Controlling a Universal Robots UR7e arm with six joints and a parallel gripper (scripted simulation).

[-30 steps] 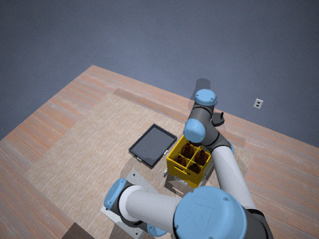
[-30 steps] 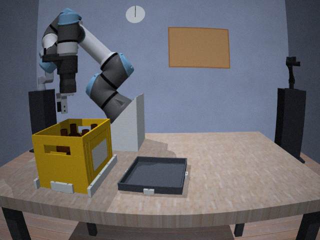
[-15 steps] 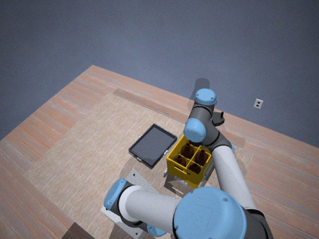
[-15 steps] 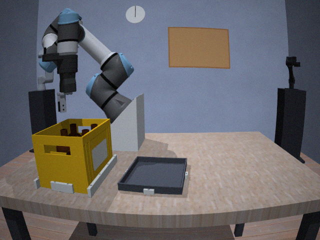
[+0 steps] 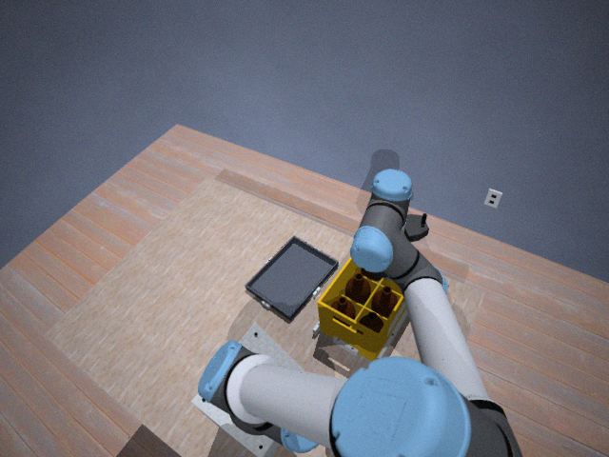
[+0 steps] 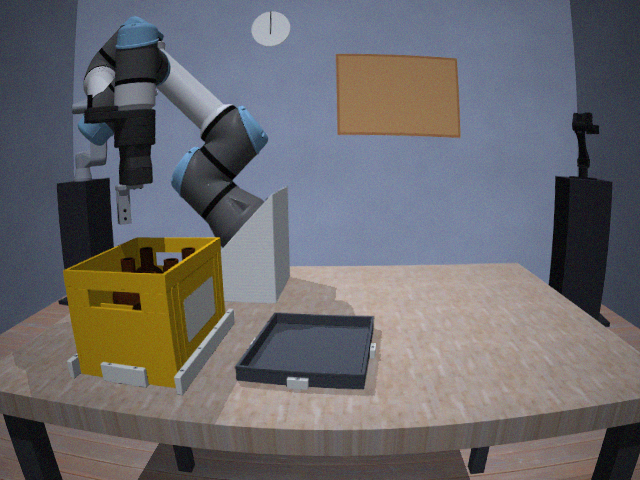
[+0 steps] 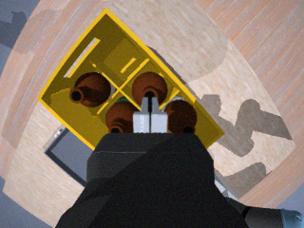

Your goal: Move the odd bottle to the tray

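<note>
While the five brown bottles point(image 5: 358, 288) point(image 6: 146, 258) point(image 7: 92, 90) stand inside the yellow crate point(image 5: 351, 339) point(image 6: 124, 335) point(image 7: 71, 111), I cannot tell from their necks which is the odd one. All are apart from the tray, and parts of some are hidden by the crate walls, the arm or the pincer. The pincer point(image 6: 124, 221) point(image 7: 149, 106) has its fingers together with no bottle between them, and it hangs above the crate, pointing down. The crate sits upright near the left corner of the front edge of the table point(image 5: 171, 270) point(image 6: 465, 335) point(image 7: 190, 24), as the exterior view shows it, with pale strips point(image 5: 315, 329) point(image 6: 204, 351) along its foot. Beside it, toward the middle of that edge, the dark tray point(image 5: 292, 277) point(image 6: 310, 346) point(image 7: 71, 154) lies flat, bare inside, with small pale blocks point(image 6: 297, 382) at its sides. The arm point(image 5: 447, 329) point(image 6: 191, 98) rises behind the crate from a pale sloped mount point(image 6: 258, 258), farther from the front edge

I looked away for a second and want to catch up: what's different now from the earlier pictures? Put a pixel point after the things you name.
Only a small change: the two fingers of the gripper point(image 6: 124, 223) point(image 7: 150, 97) have closed together, with nothing between them. A second ago, they stood a little apart. The arm shows no visible move. The yellow crate point(image 5: 343, 327) point(image 6: 124, 330) point(image 7: 62, 78), with bottles in it, and the dark tray point(image 5: 292, 277) point(image 6: 320, 346) point(image 7: 71, 154) stayed where they were.
</note>
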